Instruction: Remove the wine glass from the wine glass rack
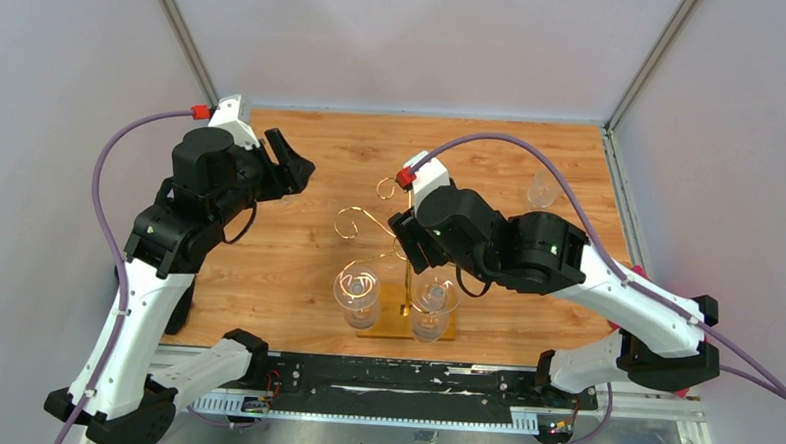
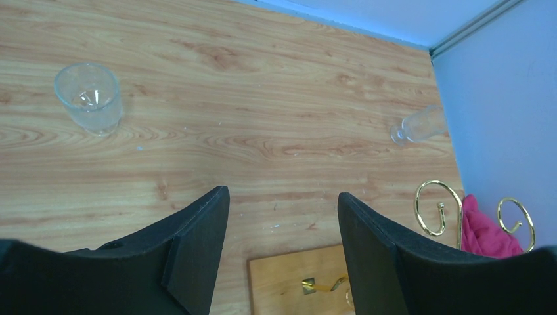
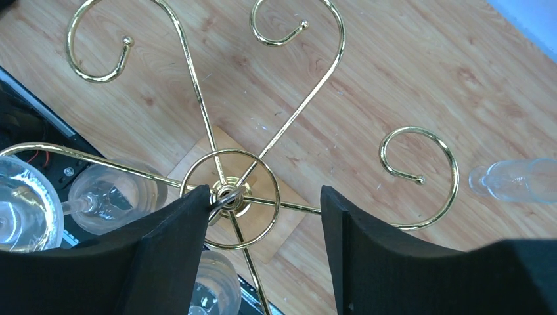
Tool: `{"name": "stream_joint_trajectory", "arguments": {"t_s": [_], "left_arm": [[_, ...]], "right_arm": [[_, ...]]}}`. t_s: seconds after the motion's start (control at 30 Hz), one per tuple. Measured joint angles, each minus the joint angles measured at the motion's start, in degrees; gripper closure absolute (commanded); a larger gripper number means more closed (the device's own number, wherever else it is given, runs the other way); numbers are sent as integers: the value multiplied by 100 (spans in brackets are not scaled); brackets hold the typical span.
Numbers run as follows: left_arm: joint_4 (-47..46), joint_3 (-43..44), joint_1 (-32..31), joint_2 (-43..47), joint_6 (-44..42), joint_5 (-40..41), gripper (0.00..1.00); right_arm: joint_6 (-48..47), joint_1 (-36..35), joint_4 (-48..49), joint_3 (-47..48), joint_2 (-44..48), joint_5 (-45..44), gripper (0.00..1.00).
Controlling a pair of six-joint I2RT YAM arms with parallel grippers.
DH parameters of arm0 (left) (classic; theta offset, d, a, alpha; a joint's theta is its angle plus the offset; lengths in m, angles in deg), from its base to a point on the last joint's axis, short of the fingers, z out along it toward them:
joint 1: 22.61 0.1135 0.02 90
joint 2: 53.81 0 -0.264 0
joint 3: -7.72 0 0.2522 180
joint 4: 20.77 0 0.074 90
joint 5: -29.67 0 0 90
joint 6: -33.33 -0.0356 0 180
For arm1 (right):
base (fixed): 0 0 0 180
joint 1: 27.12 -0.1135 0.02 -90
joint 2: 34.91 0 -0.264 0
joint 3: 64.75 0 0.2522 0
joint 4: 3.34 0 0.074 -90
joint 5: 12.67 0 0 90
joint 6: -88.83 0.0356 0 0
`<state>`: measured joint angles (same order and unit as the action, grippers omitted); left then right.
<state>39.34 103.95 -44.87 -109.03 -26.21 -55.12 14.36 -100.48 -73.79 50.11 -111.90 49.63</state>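
Right claw [image 3: 261, 197] is spread, nothing pinched. It sits straight above the hub of the gold wire wine glass rack [image 3: 197, 79] with curled scroll arms and a flat wooden base, one finger on each side of the centre ring. My read: it's lined up from the top to grip the centre ring, already closing.

Task items: clear stemmed wine glasses hang from the rack arms, below the right claw on its near side. One [image 3: 111, 197] is just beside a finger, and the other [image 3: 213, 285] is half under that same finger.

Left claw [image 2: 282, 200] is also spread and empty, held high and well apart from the right claw. It's probably parked there to keep the rack approach free. Ahead of it a clear glass cup [image 2: 89, 98] stands upright on the light wood tabletop [image 1: 297, 268]. A second clear glass [image 2: 417, 125] stands upright further off.

Hard to make out:
- Where the glass feet hook the wire. Clear on clear, and the right claw's fingers cover part of it.
- From overhead, the right arm hides the rack top.
- Can't tell if the upright cup has a stem.
- A pink object [image 2: 483, 233] behind the scrolls is cut off and can't be identified.
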Motion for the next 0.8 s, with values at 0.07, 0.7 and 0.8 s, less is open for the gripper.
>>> {"name": "stream_joint_trajectory", "arguments": {"t_s": [0.07,0.7,0.8], "left_arm": [[0,0,0,0,0,-9,33],[2,0,0,111,-2,-15,34],[2,0,0,125,-2,-15,38]], "right_arm": [[-20,-22,-52,50,0,-39,39],[22,-295,-149,201,-323,-111,99],[35,-306,-175,227,-343,-131,100]]}}
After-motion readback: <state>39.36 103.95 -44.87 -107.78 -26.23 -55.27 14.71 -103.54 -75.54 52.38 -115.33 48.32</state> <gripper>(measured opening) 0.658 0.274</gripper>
